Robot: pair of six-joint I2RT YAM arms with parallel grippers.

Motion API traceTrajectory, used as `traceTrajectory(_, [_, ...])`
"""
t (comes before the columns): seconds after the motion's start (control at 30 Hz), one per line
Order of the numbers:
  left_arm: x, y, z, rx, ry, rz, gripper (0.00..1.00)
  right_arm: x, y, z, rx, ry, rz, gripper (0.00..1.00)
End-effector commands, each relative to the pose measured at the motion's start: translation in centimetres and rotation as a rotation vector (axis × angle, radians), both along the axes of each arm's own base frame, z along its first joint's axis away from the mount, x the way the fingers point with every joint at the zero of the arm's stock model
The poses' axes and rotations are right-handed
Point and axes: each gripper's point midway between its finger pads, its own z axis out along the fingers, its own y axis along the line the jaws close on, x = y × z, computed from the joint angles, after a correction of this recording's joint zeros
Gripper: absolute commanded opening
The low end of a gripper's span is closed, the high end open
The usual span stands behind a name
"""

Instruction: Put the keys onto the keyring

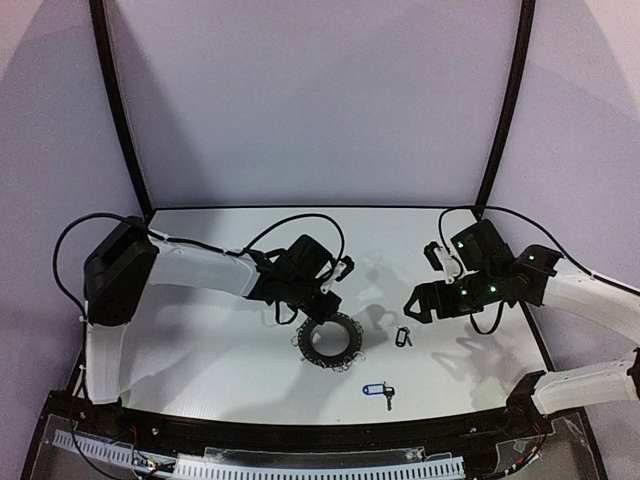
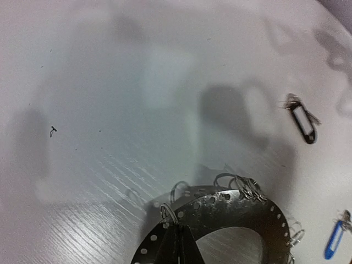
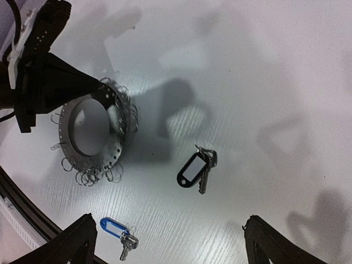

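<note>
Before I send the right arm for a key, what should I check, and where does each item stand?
1. Left pincer shut on the keyring rim: ok.
2. Keyring lifted enough to thread: cannot tell.
3. Right pincer open and empty: ok.
4. Black-tagged key lying free, apart from the keyring: ok.
5. Blue-tagged key lying free, apart from the keyring: ok.
6. Right pincer at a key: not ok, it touches neither.

A white table (image 1: 200,340); a black pole (image 1: 120,110) rises at its 11 o'clock, a second black pole (image 1: 508,100) at 1 o'clock
</note>
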Motion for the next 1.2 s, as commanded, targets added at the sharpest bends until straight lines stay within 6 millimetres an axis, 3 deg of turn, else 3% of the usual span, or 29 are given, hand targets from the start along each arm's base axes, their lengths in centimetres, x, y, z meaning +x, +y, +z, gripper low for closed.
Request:
traceTrajectory(0.0, [-2.1,-1.6,8.2,-0.248,-0.057,-0.120,0.01,0.4,1.1,3.5,0.101,-0.190,0.101,0.92])
traceTrajectory(0.07, [-3.2,-1.5,10.3,-0.310,-0.066,-0.156,0.01,0.1,1.5,5.0,0.142,-0.269,0.152,0.92])
traceTrajectory(0.13, [-3.9,-1.4,11.0,-0.333,-0.056,-0.180,0.01,-0.2,2.1,5.9,0.170,-0.325,0.208,0.92])
traceTrajectory(0.27, [-6.2,-1.9,13.8,-0.435,-0.025,-0.286,0.01,-1.7,4.4,8.6,0.281,-0.457,0.405,0.88])
traceTrajectory(0.4, [-8.6,-1.7,17.9,-0.532,-0.016,-0.389,0.01,-2.7,6.7,11.9,0.351,-0.581,0.589,0.83])
traceTrajectory(0.5, [-10.0,-1.5,19.9,-0.576,-0.036,-0.438,0.01,-2.8,7.9,12.5,0.343,-0.599,0.694,0.78])
traceTrajectory(0.7, [-11.7,-1.5,22.3,-0.627,-0.069,-0.502,0.01,-3.1,9.9,13.2,0.386,-0.599,0.825,0.66])
traceTrajectory(0.8, [-12.8,-1.4,23.1,-0.636,-0.077,-0.543,0.01,-3.6,10.6,14.5,0.435,-0.618,0.884,0.57])
traceTrajectory(1.17, [-15.0,-0.8,25.5,-0.682,-0.127,-0.612,0.01,-5.8,11.2,15.7,0.515,-0.600,1.014,0.46])
